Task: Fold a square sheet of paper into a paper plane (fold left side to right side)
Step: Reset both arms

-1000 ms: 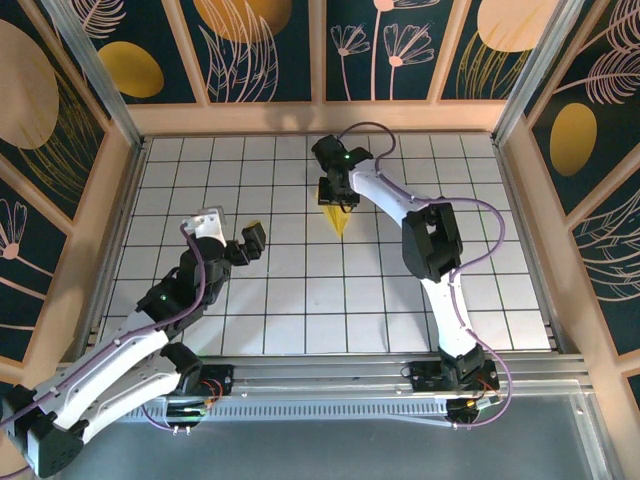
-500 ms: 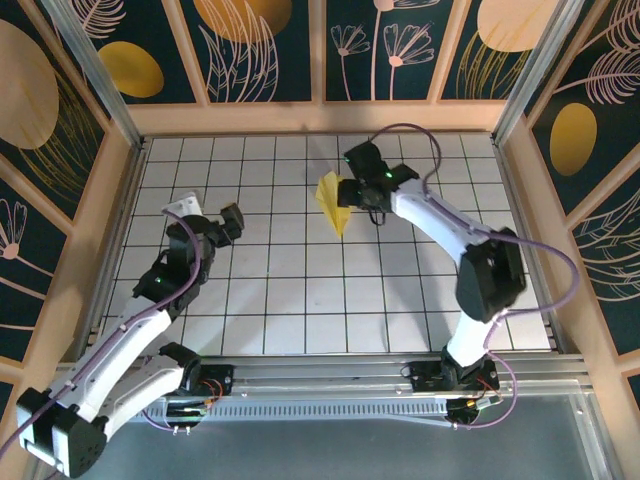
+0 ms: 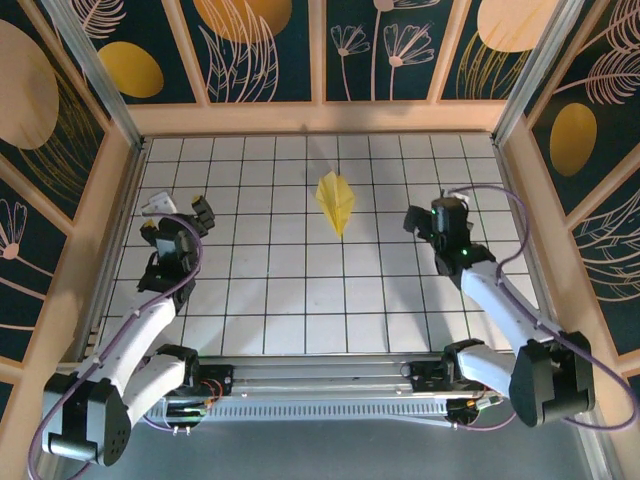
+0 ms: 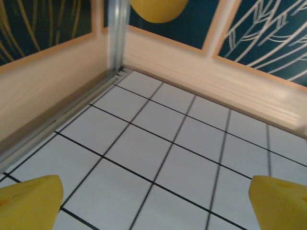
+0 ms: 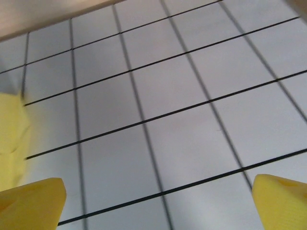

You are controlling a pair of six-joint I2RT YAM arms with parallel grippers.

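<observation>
- The paper plane (image 3: 335, 202) lies flat on the counter (image 3: 290, 300).
- My left claw (image 3: 178, 218) is spread and empty, well left of the paper plane.
- My right claw (image 3: 438, 222) is spread and empty, right of it.

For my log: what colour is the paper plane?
The paper plane is plain yellow, clearest in the top external view.

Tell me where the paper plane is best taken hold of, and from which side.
Likely the wide far end of the paper plane, not the narrow tip pointing toward the arms. It lies low on the table, so the open right tool, the nearer one, could come down on its right side and pinch the layered edge.
</observation>
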